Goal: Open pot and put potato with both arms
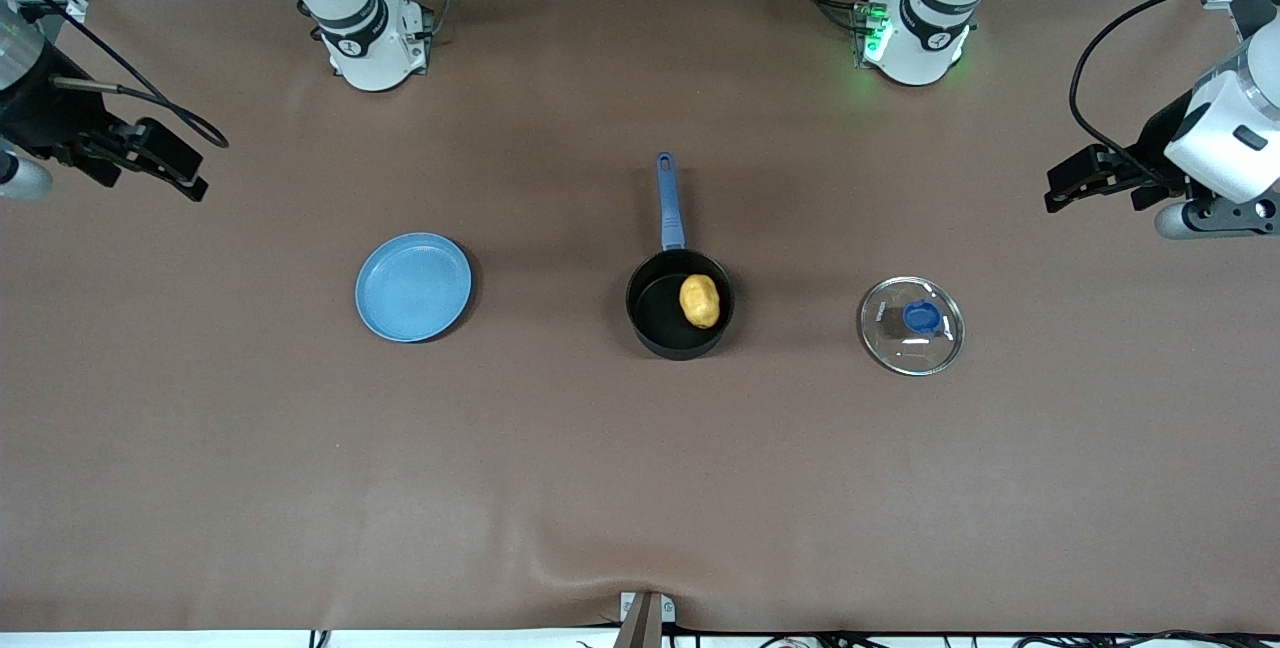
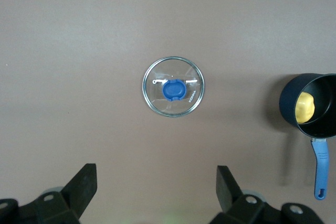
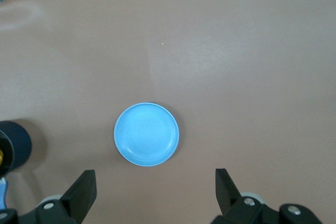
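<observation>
The black pot [image 1: 655,313] stands uncovered mid-table, its blue handle [image 1: 669,203] pointing toward the arms' bases. The yellow potato [image 1: 700,300] lies inside it. The glass lid [image 1: 911,325] with its blue knob lies flat on the table toward the left arm's end. My left gripper [image 1: 1058,190] is open and empty, raised at that end of the table; its wrist view shows the lid [image 2: 172,86], the pot [image 2: 294,95] and the potato [image 2: 304,106]. My right gripper [image 1: 188,178] is open and empty, raised at the right arm's end.
A flat light-blue plate [image 1: 413,287] lies empty beside the pot toward the right arm's end; it also shows in the right wrist view [image 3: 146,134], with the pot's edge [image 3: 14,144] at the frame border. The brown table cover [image 1: 640,488] lies bare nearer the front camera.
</observation>
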### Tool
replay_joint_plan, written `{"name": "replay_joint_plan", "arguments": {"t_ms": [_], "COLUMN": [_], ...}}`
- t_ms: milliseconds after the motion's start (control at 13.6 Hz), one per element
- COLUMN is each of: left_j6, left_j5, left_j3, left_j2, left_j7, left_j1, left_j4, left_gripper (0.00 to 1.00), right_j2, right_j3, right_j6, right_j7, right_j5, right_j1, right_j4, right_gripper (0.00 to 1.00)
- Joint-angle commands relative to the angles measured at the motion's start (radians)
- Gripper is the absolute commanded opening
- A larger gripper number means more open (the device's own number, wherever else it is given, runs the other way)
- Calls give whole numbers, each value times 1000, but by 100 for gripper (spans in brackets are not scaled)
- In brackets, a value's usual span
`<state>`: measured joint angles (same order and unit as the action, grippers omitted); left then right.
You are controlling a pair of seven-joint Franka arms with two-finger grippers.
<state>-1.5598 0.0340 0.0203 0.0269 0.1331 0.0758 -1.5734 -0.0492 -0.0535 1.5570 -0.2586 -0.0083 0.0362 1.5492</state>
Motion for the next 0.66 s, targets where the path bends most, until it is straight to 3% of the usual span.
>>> {"name": "replay_joint_plan", "arguments": {"t_ms": [0, 588], "left_j6": [6, 6], "left_j5": [27, 27], "left_j3": [1, 1], "left_j2": [-10, -10], "left_j7": [-18, -18], "left_j1": [-7, -7], "left_j4": [3, 3], "left_gripper": [100, 100], "right_j2": [-38, -23], "right_j3": [35, 47], "right_j6": [15, 18], "right_j7": [74, 117], "right_j5": [-12, -2], "right_j1": [21, -9], "right_j4": [40, 6], "right_gripper": [100, 100]}}
